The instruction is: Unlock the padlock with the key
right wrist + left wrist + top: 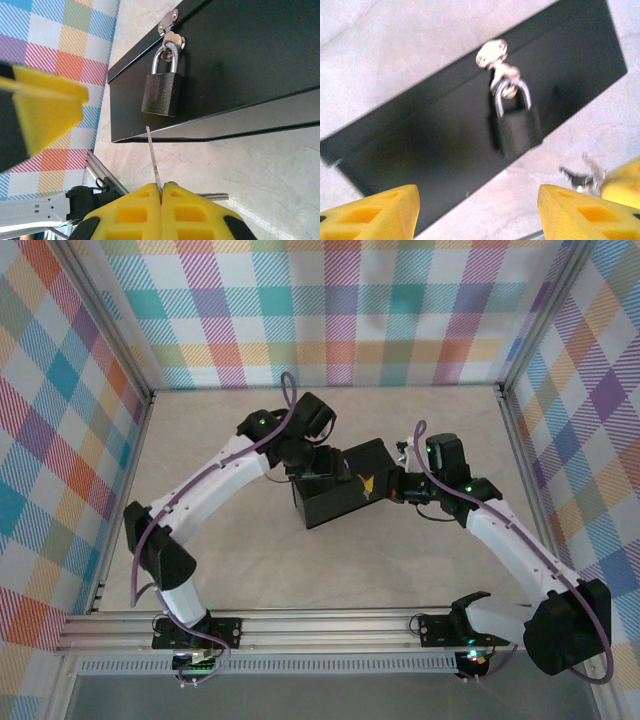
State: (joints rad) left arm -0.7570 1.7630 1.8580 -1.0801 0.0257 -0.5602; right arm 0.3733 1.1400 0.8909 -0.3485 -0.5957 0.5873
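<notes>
One padlock [161, 95] hung from the hasp [169, 22] of the black box [250, 60] on the tabletop [260, 165]. The right gripper [161, 197], jaws closed, pinched the key [153, 155] with its blade aimed at the lock. The left gripper [477, 210] hovered facing it, jaws apart, probably to steady the body for insertion.

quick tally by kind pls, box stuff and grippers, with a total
box: 1
padlock: 1
key: 1 sure; maybe a second blade beside it
gripper: 2 (left gripper open, right gripper shut on the key)
total: 5, maybe 6
</notes>
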